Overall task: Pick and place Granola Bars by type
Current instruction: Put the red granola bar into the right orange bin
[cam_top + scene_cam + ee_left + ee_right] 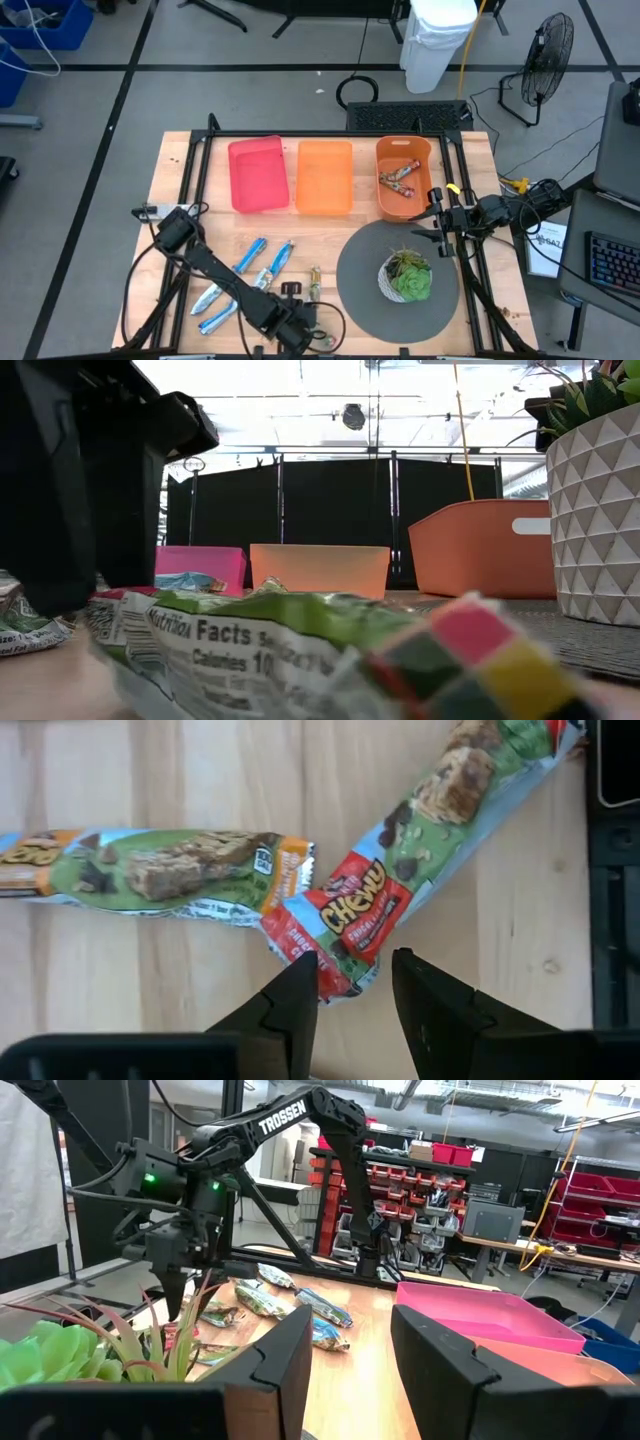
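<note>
Green-red foil Granola Bars [400, 870], crinkled (Chewy label), touching corner-to-corner

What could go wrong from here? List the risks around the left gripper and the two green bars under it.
1. The left gripper hangs open over the end of the Chewy bar, whose red end touches the second green bar; closing could pinch or drag both.
2. The fingers sit at the wrapper's very tip, so a grip may catch only foil and slip.
3. The right gripper waits by the plant, clear of this.
</note>
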